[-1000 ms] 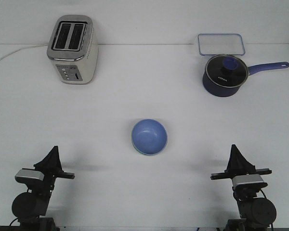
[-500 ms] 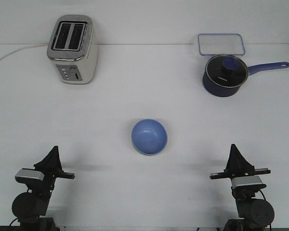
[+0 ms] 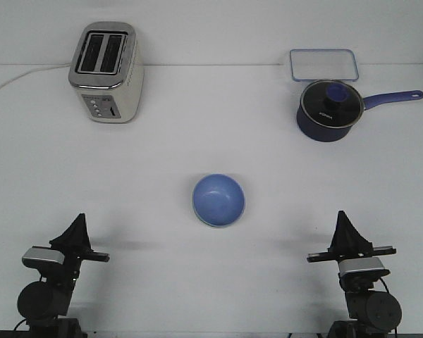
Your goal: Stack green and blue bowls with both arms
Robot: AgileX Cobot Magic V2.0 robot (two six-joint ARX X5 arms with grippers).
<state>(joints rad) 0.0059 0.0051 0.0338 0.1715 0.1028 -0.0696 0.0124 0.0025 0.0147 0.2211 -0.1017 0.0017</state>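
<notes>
The periwinkle blue bowl [image 3: 218,199] sits upright in the middle of the white table. It rests inside the pale green bowl [image 3: 201,219], of which only a thin rim shows at the lower left edge. My left gripper [image 3: 78,225] is at the near left, its fingers together in a point and empty, well apart from the bowls. My right gripper [image 3: 343,224] is at the near right, also closed to a point and empty, equally far from the bowls.
A silver toaster [image 3: 106,70] with a white cord stands at the back left. A dark blue saucepan [image 3: 329,110] with a glass lid and a long handle stands at the back right. A clear lidded container [image 3: 323,65] lies behind it.
The right arm has stayed still. The bowls and the left arm have not moved.
</notes>
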